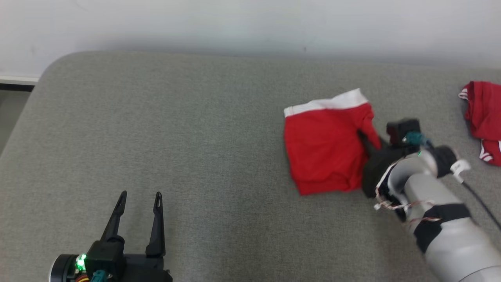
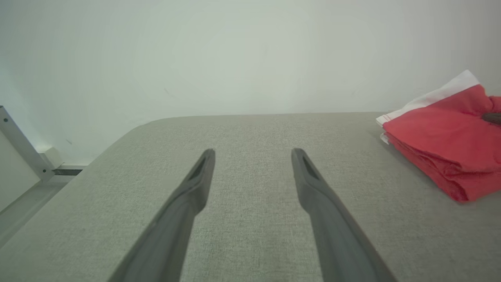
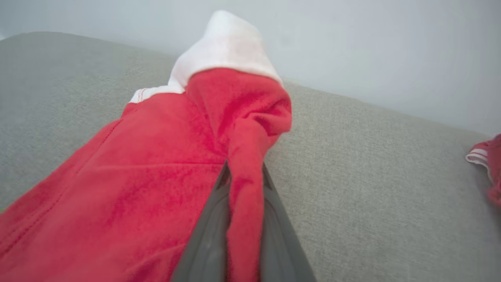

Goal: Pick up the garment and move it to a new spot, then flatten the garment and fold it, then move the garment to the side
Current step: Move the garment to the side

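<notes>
Red garment (image 1: pixel 323 149), white waistband along its far edge, lies folded into a rough square on the grey pad (image 1: pixel 176 129), right of centre. At its right edge the right gripper (image 3: pixel 244 174) is clamped on a pinch of cloth, and the fold rises between the two fingers near the waistband corner. That arm comes in from lower right, so the garment lies ahead and to the left of it. Low left, the left gripper (image 1: pixel 141 194) has fingers apart, holds nothing and is well apart from the cloth; the right arm is plainly nearer. A second red piece (image 1: pixel 483 117) lies at the pad's right edge, well clear. Judgement: folding looks done and the sideways move is next. The one-sided grip may pull layers open.
</notes>
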